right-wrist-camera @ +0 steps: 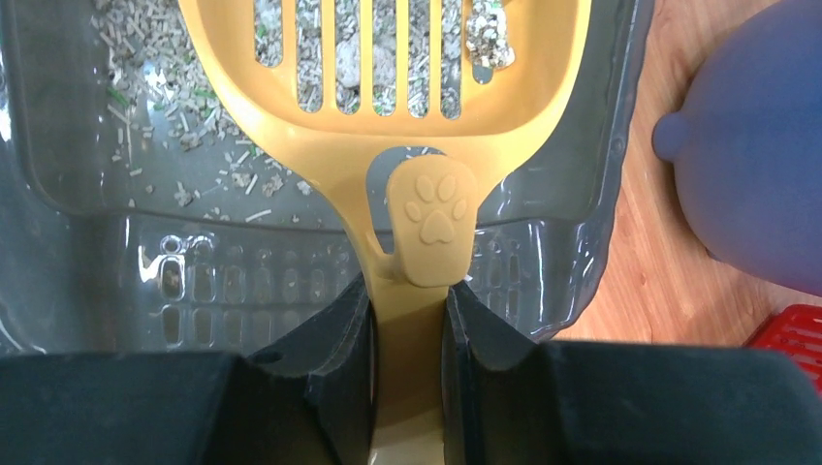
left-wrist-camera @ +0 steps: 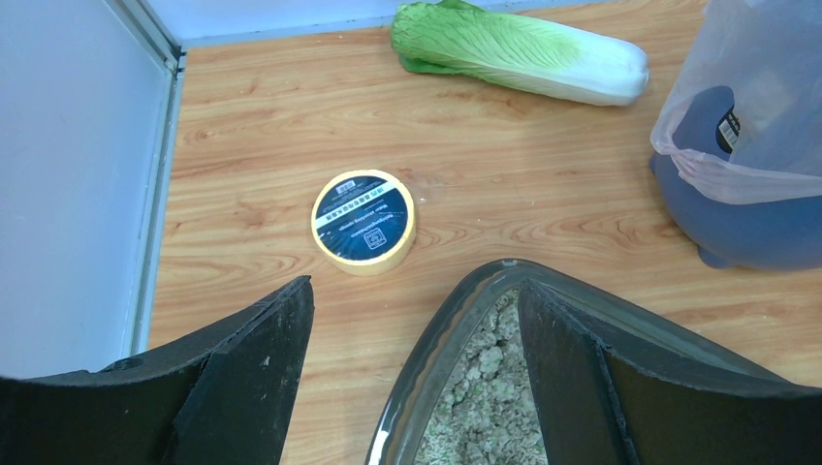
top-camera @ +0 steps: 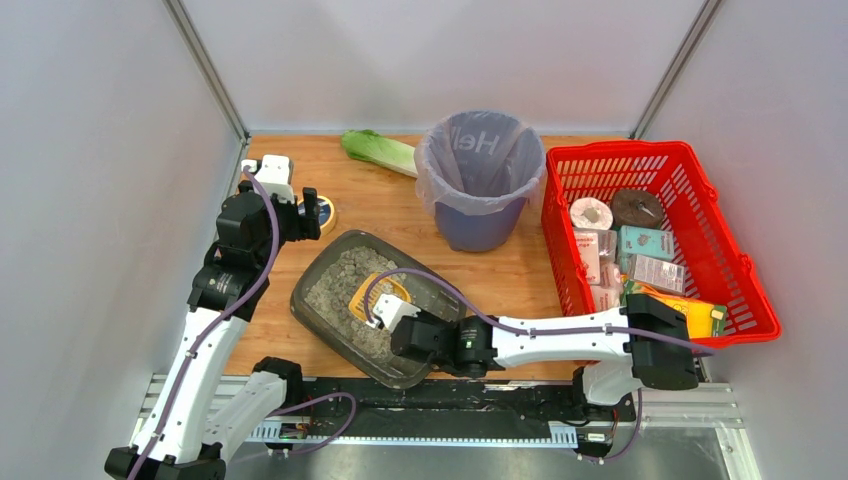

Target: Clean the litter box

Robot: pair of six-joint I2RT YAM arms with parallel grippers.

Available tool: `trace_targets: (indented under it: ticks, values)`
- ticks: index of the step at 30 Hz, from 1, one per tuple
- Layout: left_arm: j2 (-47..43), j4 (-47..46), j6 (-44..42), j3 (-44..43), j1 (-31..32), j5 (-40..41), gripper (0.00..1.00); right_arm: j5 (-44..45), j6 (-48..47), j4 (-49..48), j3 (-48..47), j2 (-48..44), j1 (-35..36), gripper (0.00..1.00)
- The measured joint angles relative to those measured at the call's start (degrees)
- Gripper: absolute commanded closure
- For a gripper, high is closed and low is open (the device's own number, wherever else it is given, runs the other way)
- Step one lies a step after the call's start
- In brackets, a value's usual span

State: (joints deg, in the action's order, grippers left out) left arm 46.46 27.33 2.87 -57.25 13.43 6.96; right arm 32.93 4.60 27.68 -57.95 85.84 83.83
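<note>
Litter box [right-wrist-camera: 97, 242]: on the worktop; bin [top-camera: 480, 232] just beyond it. Stiff plastic, heavy with loose litter, likely to spill if tilted; grip at the rim. Left fingers [left-wrist-camera: 262, 358] wide apart, empty, high off to its side. Right fingers [right-wrist-camera: 330, 349] clamped on the scoop [right-wrist-camera: 388, 97] handle, over its litter.

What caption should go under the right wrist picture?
Right gripper holds a yellow scoop inside the litter box.
</note>
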Motion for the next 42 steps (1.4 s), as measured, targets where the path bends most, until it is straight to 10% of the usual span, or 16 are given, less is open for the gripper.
trace_targets:
  ticks: [42]
  values:
    - [0.02, 0.09, 0.68, 0.0, 0.0, -2.36, 0.14, -2.43, -1.73, 30.16, -30.93, -4.83, -13.97, 1.0]
